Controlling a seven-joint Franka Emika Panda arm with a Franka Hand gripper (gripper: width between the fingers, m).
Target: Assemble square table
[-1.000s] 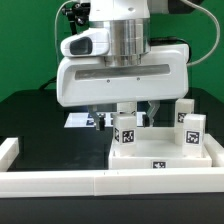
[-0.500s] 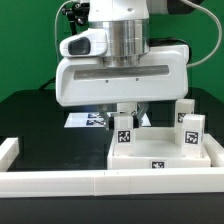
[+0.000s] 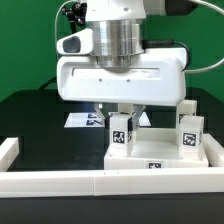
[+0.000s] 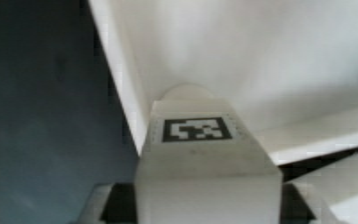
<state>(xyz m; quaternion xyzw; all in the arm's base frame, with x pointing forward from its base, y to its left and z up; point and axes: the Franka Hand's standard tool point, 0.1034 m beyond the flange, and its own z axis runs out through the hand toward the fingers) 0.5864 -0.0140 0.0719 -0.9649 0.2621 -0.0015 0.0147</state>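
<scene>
The square tabletop slab lies white and rimmed on the black table at the exterior view's right. My gripper is shut on a white tagged leg and holds it upright over the slab's corner on the exterior view's left. I cannot tell whether the leg touches the slab. Two more tagged legs stand at the slab's far right side. In the wrist view the held leg runs out between my fingers, with the slab beyond it.
White border rails run along the front and the exterior view's left. The marker board lies flat behind the gripper. A green wall stands at the back.
The gripper with the leg has shifted slightly toward the exterior view's left. The slab and the other legs have also moved slightly.
</scene>
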